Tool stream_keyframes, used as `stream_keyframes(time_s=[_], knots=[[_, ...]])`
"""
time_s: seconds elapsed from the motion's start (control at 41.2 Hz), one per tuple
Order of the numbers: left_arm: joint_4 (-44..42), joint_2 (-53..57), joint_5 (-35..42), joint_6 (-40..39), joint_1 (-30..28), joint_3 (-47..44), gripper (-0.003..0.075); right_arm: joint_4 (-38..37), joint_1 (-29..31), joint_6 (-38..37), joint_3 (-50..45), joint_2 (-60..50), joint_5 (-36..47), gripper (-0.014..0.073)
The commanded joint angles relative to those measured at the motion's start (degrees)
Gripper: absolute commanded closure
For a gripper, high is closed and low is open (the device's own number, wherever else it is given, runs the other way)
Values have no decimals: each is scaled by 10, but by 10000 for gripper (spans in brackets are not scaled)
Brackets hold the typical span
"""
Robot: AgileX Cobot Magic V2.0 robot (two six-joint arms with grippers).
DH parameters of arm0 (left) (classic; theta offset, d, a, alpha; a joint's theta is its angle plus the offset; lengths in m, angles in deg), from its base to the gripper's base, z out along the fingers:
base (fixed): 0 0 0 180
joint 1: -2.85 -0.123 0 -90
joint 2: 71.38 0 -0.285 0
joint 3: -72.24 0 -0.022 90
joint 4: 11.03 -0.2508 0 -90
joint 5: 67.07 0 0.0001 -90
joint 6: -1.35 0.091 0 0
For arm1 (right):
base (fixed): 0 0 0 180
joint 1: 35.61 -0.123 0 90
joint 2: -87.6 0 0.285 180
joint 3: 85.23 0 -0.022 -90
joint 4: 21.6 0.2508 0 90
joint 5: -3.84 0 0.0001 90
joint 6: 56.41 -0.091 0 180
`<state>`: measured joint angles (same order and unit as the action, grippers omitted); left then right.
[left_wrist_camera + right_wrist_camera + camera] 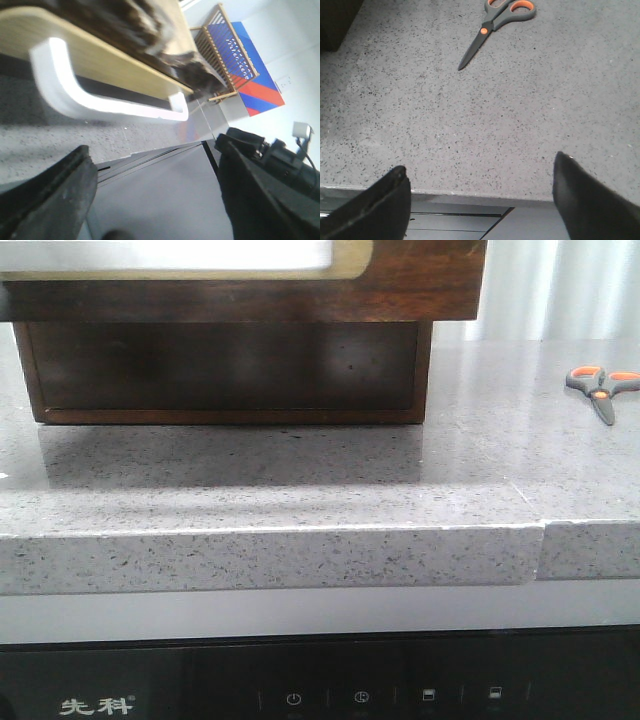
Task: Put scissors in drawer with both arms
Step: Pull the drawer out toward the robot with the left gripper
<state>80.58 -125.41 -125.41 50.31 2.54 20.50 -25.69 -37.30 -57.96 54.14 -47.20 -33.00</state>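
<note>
— Scissors [601, 386] first: where are they?

— Lying flat on the grey speckled desk [300, 480], at its far right in the front view, well apart from the wooden cabinet [225, 375]. Blades closed, grey handles with orange-lined loops. The right wrist camera sees them too [496, 27], out ahead of the right gripper [480, 200], nothing touching them.

— And the jaws on that side?

— Wide apart and empty, hovering near the front edge of the desk. They are not yet over the scissors.

— The left arm?

— The left gripper [150, 200] also has its jaws spread wide, holding nothing. Its camera looks up at the drawer's front, with the white handle [90, 97] on the tan panel [100, 55] — near, but not between the fingers as far as I can tell.

— Is the drawer open?

— I cannot tell for sure. In the front view the drawer [240, 280] overhangs the cabinet body below it, which suggests it stands somewhat forward, but its inside is hidden.

— So how far along would you say?

— Barely begun, by my reading. Nothing is gripped and the scissors sit untouched. What is left: the left arm on the handle, the drawer pulled clear, the right arm picking up the scissors and dropping them inside — probably a push shut after.
</note>
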Motion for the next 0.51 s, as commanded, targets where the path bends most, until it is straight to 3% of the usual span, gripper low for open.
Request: stream_keyframes(time_s=[0.0,0.121,0.486], knots=[[-24,47,-9,-42,4,23,220,-8,1,5,15,3,37,-7],[-195,82,17,-123,4,83,228,-8,1,5,15,3,37,-7],[-689,84,-5,-342,7,340,228,-8,1,5,15,3,37,-7]])
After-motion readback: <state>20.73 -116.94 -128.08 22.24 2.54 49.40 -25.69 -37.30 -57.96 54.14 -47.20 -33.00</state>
